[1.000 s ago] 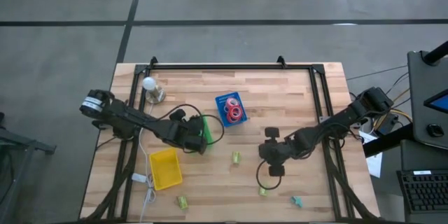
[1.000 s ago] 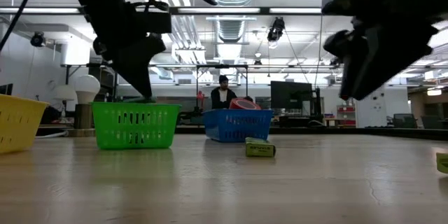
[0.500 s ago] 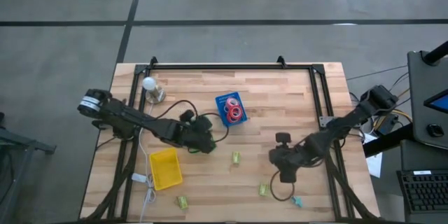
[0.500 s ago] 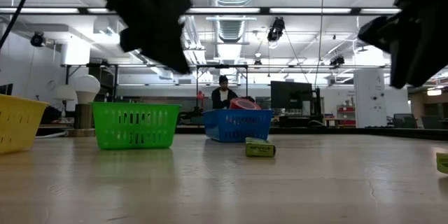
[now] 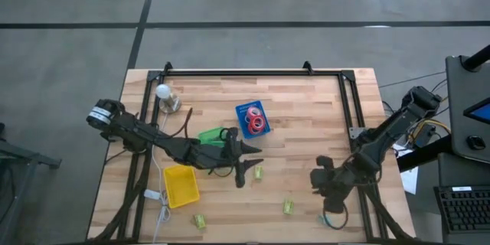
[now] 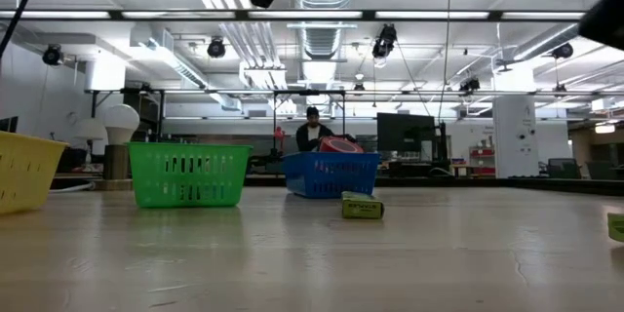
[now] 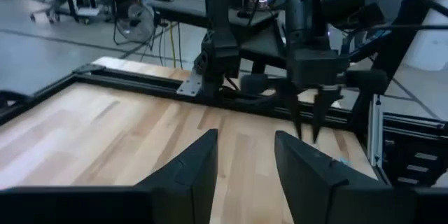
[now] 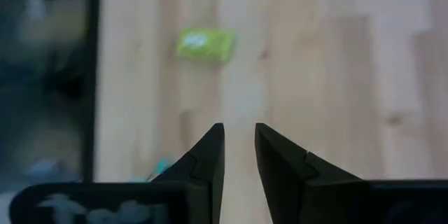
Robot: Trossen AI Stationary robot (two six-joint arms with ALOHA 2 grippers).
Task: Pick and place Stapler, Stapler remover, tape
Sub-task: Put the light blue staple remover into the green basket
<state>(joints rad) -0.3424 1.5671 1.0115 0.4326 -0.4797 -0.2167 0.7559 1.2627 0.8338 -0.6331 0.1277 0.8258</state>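
Several red-pink tape rolls lie in the blue bin, which also shows in the low view. Small yellow-green items lie on the table: one near my left gripper, seen in the low view, one seen in the right wrist view, one near the front. A small teal item lies at the front right. My left gripper is open and empty, beside the green bin. My right gripper points down, narrowly open and empty, by the teal item.
A yellow bin stands at the front left, with white cables beside it. A lamp with a white bulb stands at the back left. A black frame runs along the table's edges. People and desks show far behind the table.
My left gripper has gone from over the green bin toward the table's right and near edge, and up out of the low view. My right gripper has gone toward the table's near right corner, toward the teal item, and also up. The bins have stayed in place.
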